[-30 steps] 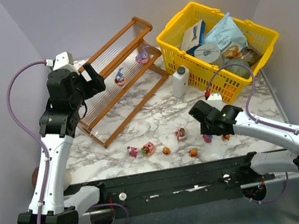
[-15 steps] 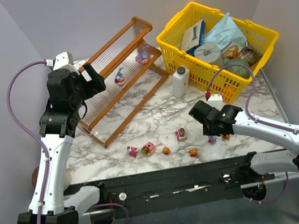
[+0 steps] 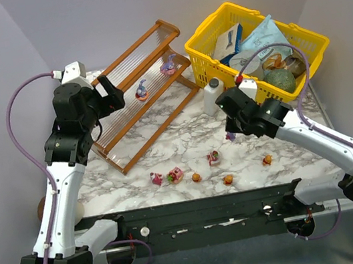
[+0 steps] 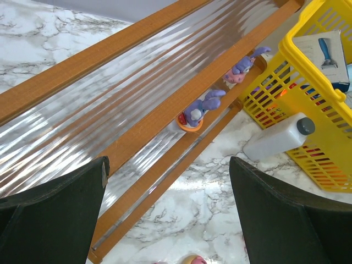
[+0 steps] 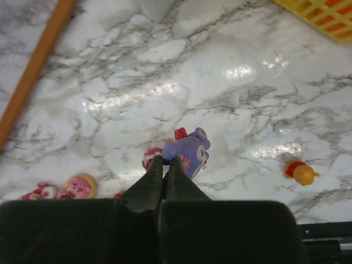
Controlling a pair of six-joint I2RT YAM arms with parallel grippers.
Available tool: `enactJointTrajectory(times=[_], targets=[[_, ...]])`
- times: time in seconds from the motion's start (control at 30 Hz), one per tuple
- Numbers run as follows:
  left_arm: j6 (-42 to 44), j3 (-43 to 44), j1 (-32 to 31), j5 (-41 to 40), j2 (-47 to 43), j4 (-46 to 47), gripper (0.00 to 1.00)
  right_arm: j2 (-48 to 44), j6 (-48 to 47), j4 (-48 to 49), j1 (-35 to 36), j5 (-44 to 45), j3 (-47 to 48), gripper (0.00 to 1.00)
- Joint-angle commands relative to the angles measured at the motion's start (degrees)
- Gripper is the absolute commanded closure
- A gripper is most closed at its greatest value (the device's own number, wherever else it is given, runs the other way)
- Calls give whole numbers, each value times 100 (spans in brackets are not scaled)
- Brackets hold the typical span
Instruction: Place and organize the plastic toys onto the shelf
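- Where the white marbled worktop lies nearest the arm bases, six small plastic toys sit loose in a ragged row. From the left, a pink-and-red figurine is just beside a pink boxy figurine. Next come a small orange figurine and a second orange figurine. A red-and-white figurine stands slightly farther back, and an orange-and-red figurine lies apart on the right.
- Just behind that row, the right claw is clenched on a purple big-eyed plastic figurine. It pinches the figurine at one edge, over bare marble.
- Farther back, a small white plastic bottle with a grey cap stands upright just beside the near-left wall of the basket.
- The long brown wooden shelf with clear ribbed tiers slants from near-left to far-right.
- Two purple long-eared figurines, one on an orange base and one with pink parts, stand upright on a lower tier against a wooden rail. Which tier it is cannot be told.
- The left claw hangs over the shelf's near-left end, its fingers spread wide and grasping nothing.
- Farthest right, a yellow plastic lattice basket holds packaged goods.
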Motion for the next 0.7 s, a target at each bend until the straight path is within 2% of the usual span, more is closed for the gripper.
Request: enactJointTrajectory(times=[0.0, 0.13, 0.4, 0.67], targets=[[89, -33, -19, -131, -153, -20, 1, 460, -169, 229, 3, -281, 630, 99], [80, 72, -19, -395, -118, -144, 1, 1022, -37, 519, 283, -239, 1333, 99], [19, 555, -19, -755, 145, -582, 1, 2833, 165, 212, 1197, 130, 3958, 100], [-78, 1197, 51, -1905, 663, -1058, 1, 4421, 411, 801, 1488, -115, 5665, 100]])
